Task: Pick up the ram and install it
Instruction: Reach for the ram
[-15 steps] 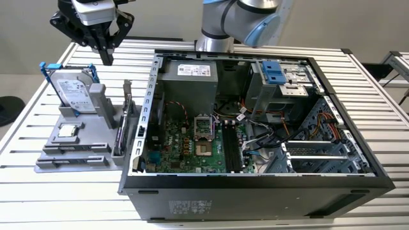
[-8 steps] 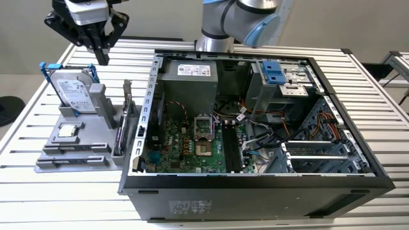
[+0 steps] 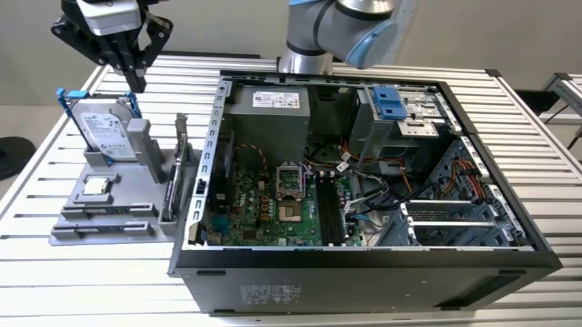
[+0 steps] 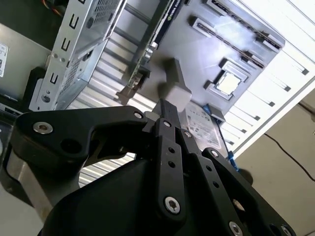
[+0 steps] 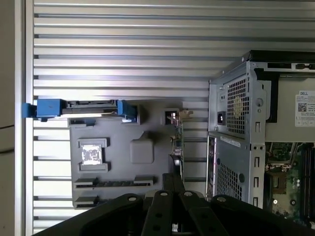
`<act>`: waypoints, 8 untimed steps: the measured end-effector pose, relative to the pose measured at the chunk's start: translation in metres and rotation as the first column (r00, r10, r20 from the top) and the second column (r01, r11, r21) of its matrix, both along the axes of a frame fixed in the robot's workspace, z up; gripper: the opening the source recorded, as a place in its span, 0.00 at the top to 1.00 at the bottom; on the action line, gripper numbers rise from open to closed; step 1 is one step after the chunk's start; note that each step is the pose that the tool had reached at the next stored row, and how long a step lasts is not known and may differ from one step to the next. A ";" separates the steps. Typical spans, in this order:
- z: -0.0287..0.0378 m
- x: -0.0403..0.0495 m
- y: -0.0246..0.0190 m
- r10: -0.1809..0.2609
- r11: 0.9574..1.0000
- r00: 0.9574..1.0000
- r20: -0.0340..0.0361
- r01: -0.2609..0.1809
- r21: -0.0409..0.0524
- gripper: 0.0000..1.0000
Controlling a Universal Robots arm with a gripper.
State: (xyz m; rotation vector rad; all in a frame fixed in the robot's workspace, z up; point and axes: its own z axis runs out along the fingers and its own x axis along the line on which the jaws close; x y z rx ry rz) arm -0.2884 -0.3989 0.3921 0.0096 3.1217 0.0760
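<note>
My gripper (image 3: 136, 85) hangs above the far end of the grey parts holder (image 3: 114, 204), just over the hard drive (image 3: 105, 133). Its black fingers (image 4: 165, 110) are shut together with nothing visible between them. In the first wrist view the gripper (image 5: 172, 179) points down at the holder (image 5: 123, 164), close to the standing expansion card (image 5: 177, 142). The ram is in the long slots at the near end of the holder. Two long black memory slots (image 3: 328, 208) lie on the motherboard inside the open computer case (image 3: 364, 253).
The holder also carries a processor chip (image 3: 97, 185) and a grey post (image 4: 174, 88). The expansion card (image 3: 173, 194) stands on edge between holder and case wall. The arm's base (image 3: 304, 58) rises behind the case. Everything rests on a slatted metal table (image 3: 73, 272).
</note>
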 end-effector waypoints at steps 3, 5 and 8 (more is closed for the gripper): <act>0.0000 -0.0042 0.0000 0.000 1.000 1.000 0.000 0.000 0.000 1.00; -0.0001 -0.0071 0.0000 0.000 1.000 1.000 0.000 0.000 0.000 1.00; -0.0002 -0.0114 0.0000 0.000 1.000 1.000 0.000 0.000 0.000 1.00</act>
